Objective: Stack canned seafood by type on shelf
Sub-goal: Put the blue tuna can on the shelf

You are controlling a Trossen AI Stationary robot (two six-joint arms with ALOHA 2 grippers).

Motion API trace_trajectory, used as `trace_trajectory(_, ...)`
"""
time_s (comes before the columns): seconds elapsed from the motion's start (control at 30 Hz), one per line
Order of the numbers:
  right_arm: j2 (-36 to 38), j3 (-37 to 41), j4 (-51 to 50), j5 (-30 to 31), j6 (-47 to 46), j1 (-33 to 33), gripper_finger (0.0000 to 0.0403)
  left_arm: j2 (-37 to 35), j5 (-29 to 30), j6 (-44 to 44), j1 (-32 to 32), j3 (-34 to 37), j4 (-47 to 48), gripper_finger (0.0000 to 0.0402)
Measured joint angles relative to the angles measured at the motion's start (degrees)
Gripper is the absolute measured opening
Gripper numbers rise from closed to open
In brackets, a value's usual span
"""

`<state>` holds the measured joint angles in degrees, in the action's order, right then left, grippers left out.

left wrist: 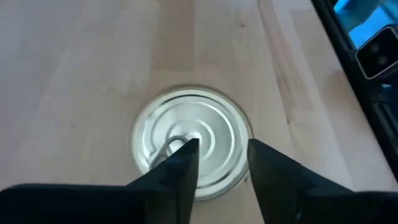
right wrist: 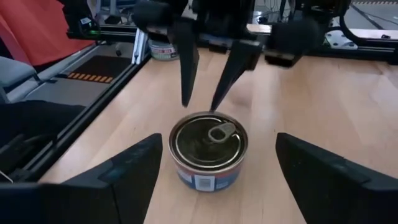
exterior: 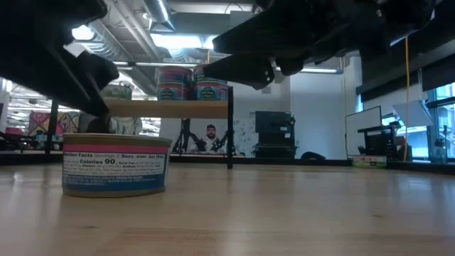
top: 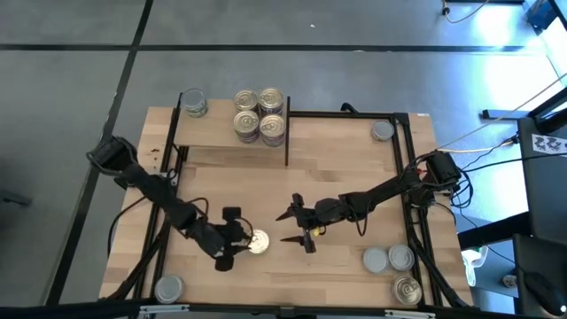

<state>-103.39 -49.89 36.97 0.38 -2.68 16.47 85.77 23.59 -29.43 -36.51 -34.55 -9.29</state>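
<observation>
Here, short round tin (right wrist: 209, 151), gold pull-tab top, blue-pink label

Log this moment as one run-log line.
left gripper: above pull-tab tin, partly closed, no grip | right gripper: open beside it | shelf: tins stacked

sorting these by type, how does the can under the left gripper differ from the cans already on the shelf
The can under the left gripper sits alone on the tabletop; the shelf cans are grouped together on the raised shelf. It is a single can, while the low view shows the shelf cans stacked in layers. The left gripper hovers over it; nothing is near the shelf cans. All are short round tins with pull-tab tops.
</observation>
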Motion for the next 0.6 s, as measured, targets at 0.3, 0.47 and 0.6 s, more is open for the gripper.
trace_trajectory(0.3, 0.00, 0.00, 0.33, 0.04, 0.07, 0.00, 0.0312, 4.43, 0.67, 2.80, 1.38, 1.57, -4.26, 0.0091)
trace_trajectory(0.47, 0.00, 0.00, 0.35, -1.54, 1.31, 0.10, 0.0312, 4.73, 2.47, 3.66, 0.93, 1.47, -3.41, 0.0070)
trace_trajectory(0.6, 0.00, 0.00, 0.48, -1.55, 4.30, 1.08, 0.0312, 4.77, 5.80, 4.59, 0.07, 2.41, -4.06, 0.0054)
